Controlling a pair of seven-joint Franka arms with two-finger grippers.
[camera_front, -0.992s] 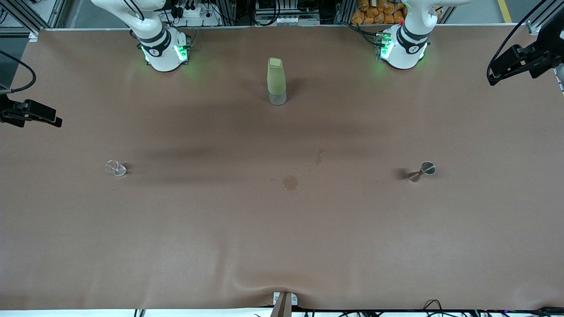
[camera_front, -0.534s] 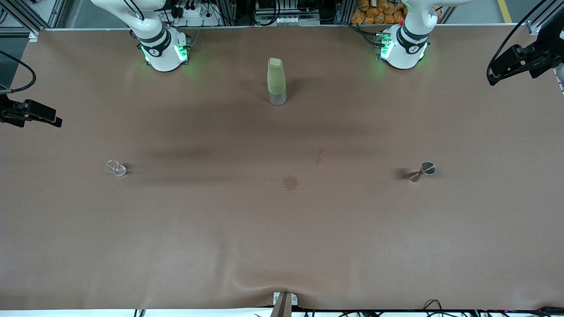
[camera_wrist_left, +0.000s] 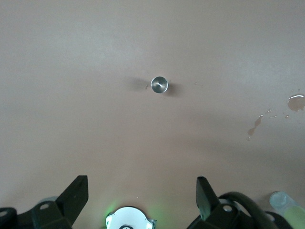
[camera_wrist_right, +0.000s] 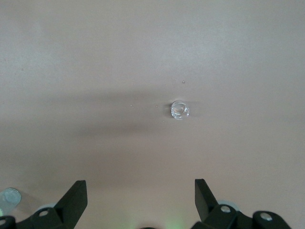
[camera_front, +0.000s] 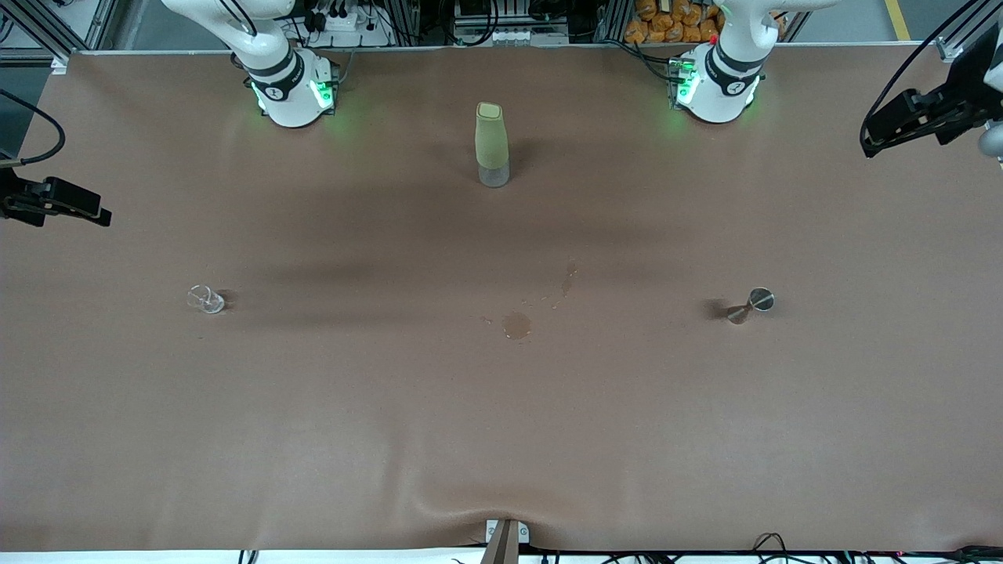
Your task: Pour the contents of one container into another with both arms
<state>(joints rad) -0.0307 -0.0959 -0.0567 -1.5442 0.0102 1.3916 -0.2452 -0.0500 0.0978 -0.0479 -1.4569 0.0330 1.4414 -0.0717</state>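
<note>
A small clear glass cup stands toward the right arm's end of the table. A steel jigger stands toward the left arm's end. A tall green bottle with a clear base stands between the two arm bases. My right gripper hangs open high over the table, with the glass cup far below it. My left gripper is also open and high, with the jigger below. Neither holds anything. Each arm's black hand shows at a side edge of the front view, right and left.
A small brown puddle with a trail of drops lies mid-table on the brown cloth. The white arm bases, right and left, glow green at the table's farthest edge.
The left arm's black hand has shifted slightly lower and inward at the edge of the front view. The right arm and all objects on the table have stayed still.
</note>
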